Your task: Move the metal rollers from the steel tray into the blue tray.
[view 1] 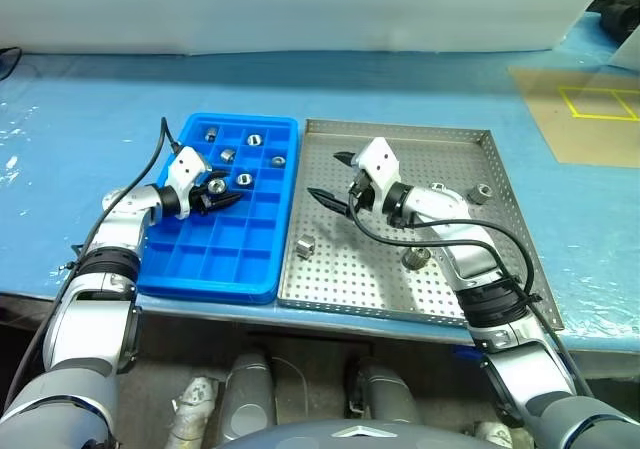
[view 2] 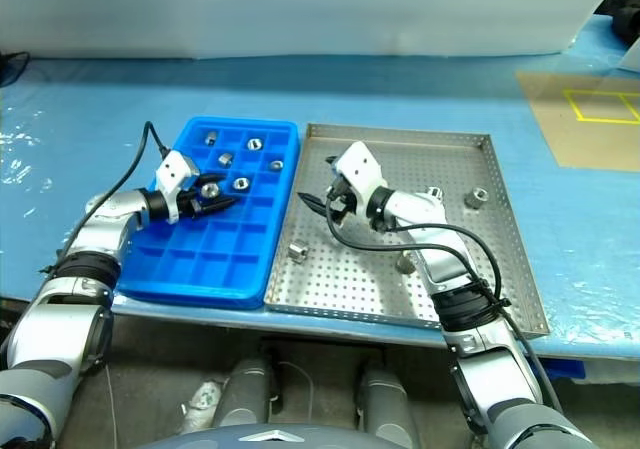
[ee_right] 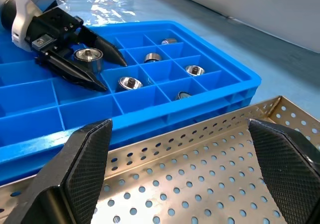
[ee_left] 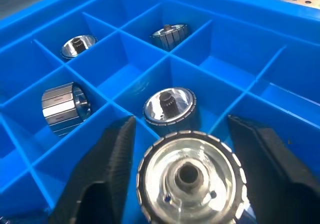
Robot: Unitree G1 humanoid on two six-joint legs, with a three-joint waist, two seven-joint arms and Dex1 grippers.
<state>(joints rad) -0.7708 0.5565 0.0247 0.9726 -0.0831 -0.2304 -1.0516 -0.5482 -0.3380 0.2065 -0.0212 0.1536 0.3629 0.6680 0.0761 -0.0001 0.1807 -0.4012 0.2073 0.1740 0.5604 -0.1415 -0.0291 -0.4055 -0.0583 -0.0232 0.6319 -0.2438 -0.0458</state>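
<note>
The blue tray (view 1: 215, 269) sits left of the steel tray (view 1: 330, 289), their sides touching. Several metal rollers rest in the blue tray's far compartments, one of them (view 1: 254, 139) near the back. My left gripper (view 1: 225, 191) hovers over the blue tray, closing on a roller (ee_left: 190, 176) between its fingers. On the steel tray lie loose rollers: one (view 1: 305, 247) near the left rim, one (view 1: 415, 258) under my right forearm, one (view 1: 480, 193) at the right. My right gripper (view 1: 325, 175) hangs open and empty over the steel tray's left part.
Both trays lie on a blue-covered table whose front edge runs just below them. A brown board with a yellow tape square (view 1: 590, 109) lies at the back right. A black cable (view 1: 165, 139) arcs up from my left wrist.
</note>
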